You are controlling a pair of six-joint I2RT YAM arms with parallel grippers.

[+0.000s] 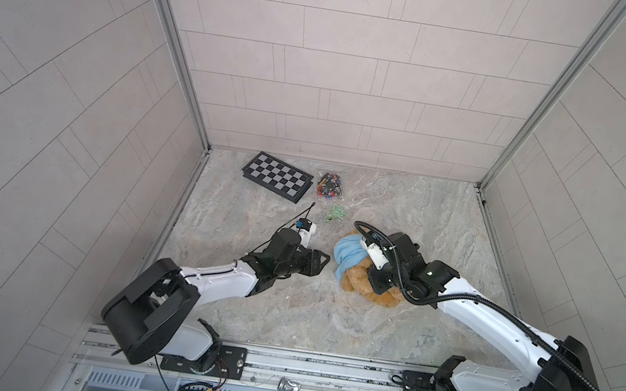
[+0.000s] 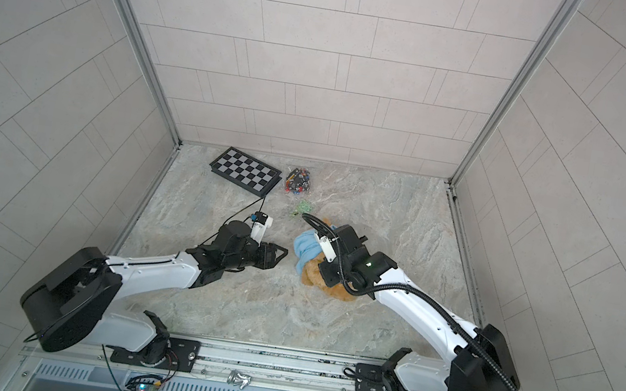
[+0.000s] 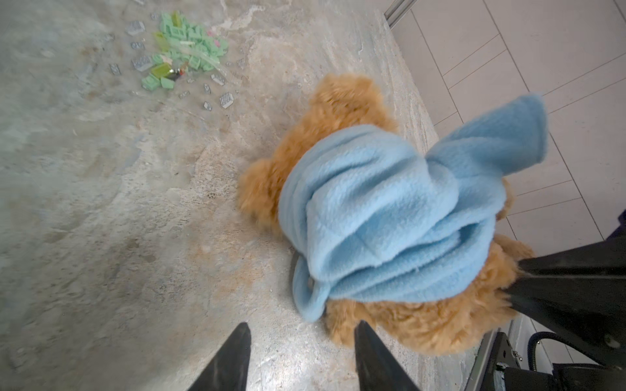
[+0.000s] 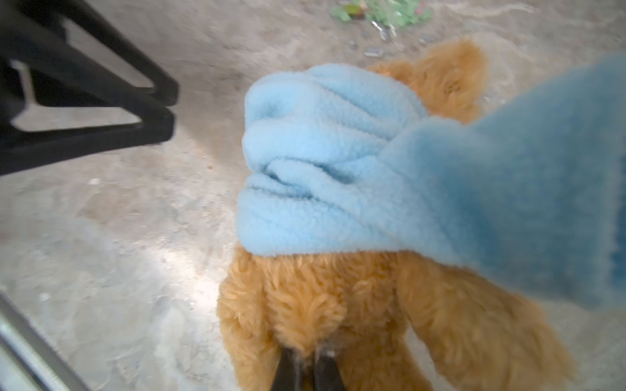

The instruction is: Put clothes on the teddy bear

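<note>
teddy bear (image 4: 305, 304) in right end effector (image 4: 306, 355)

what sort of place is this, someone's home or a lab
Most likely a robot test cell, not a home: a left arm and a right arm bolted to a metal rail, plain panel walls boxing in a stone-pattern tabletop, and loose props such as a chessboard and a teddy bear.

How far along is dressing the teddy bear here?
Done: the light blue hoodie is bunched around the upper part of the teddy bear. In hand: the right gripper has its jaws shut on fur at the bear's lower body; the left gripper is open beside it, holding nothing. Remaining: pulling the hoodie down over the bare torso and limbs.
</note>
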